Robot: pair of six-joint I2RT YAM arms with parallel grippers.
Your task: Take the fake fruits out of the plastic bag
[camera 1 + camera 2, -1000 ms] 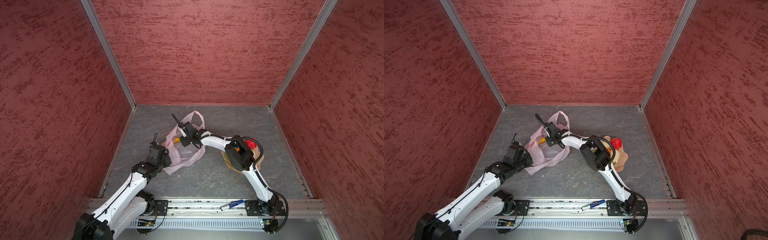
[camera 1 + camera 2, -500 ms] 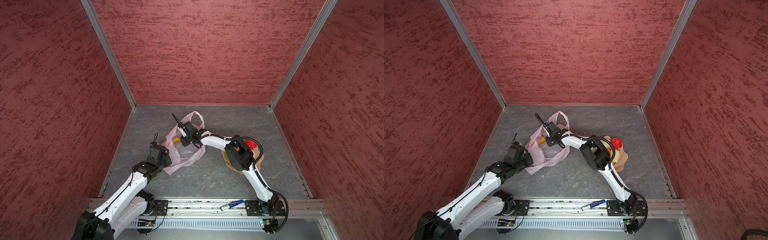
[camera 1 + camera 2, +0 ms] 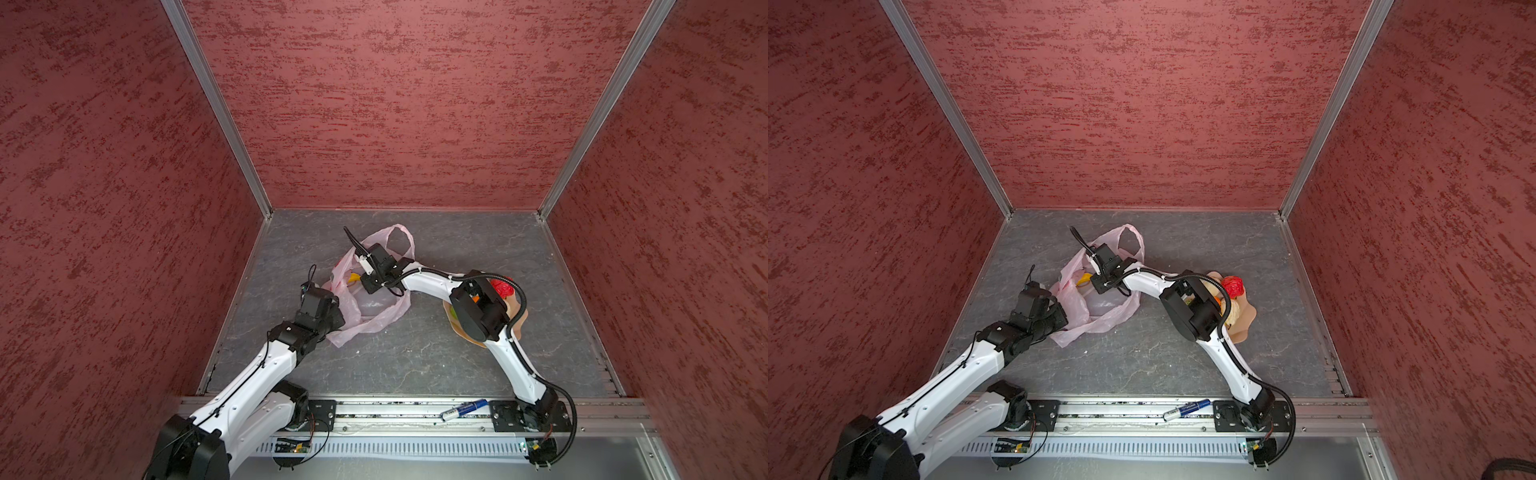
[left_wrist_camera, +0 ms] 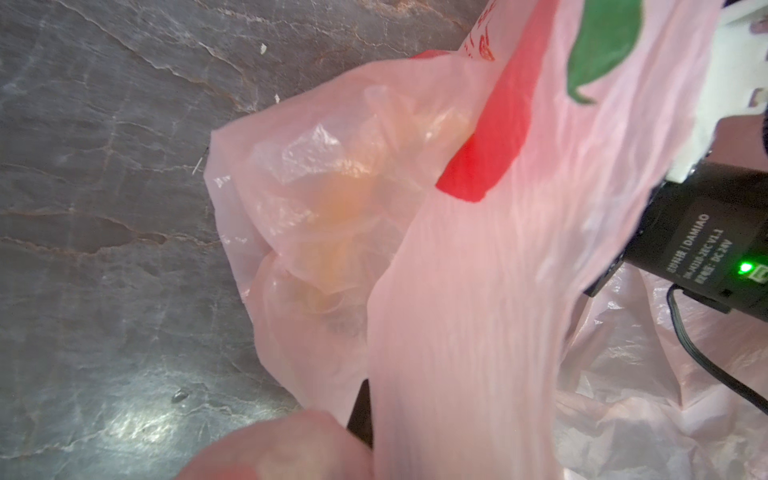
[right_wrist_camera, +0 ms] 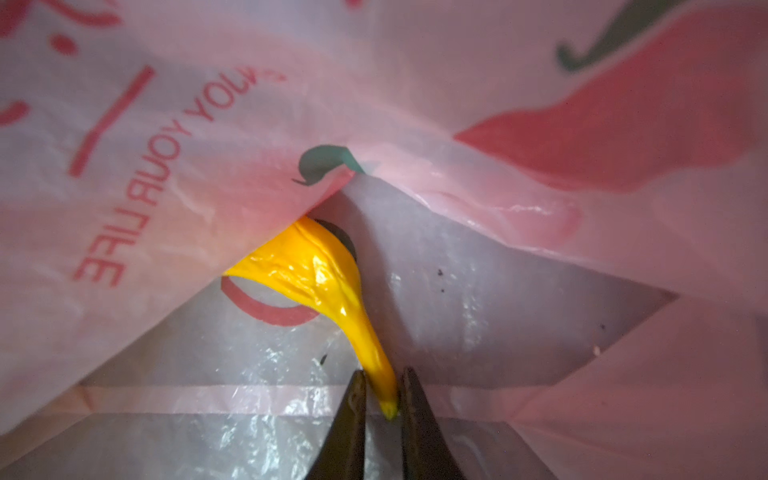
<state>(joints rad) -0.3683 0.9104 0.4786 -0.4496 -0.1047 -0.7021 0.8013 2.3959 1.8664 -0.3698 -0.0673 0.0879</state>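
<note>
The pale pink plastic bag (image 3: 370, 309) lies crumpled on the grey floor in both top views. My right gripper (image 5: 383, 388) reaches inside it and is closing on the thin stem end of the yellow banana (image 5: 316, 266), whose body is partly tucked under a fold of the bag. From above, the banana (image 3: 1084, 279) shows as a yellow spot at the bag's mouth. My left gripper (image 3: 337, 311) is shut on the bag's near left edge; film covers its jaws in the left wrist view, with only one dark finger (image 4: 360, 411) showing. A red textured fruit (image 3: 500, 287) sits in the peach bowl (image 3: 1246, 322).
The right arm's elbow hangs over the peach bowl (image 3: 519, 320) and hides most of it. A blue and white marker (image 3: 463, 409) lies on the front rail. Red textured walls close in the left, back and right.
The right gripper's jaws have been closing on the banana's stem inside the bag. Both arms and the bag have stayed almost still.
</note>
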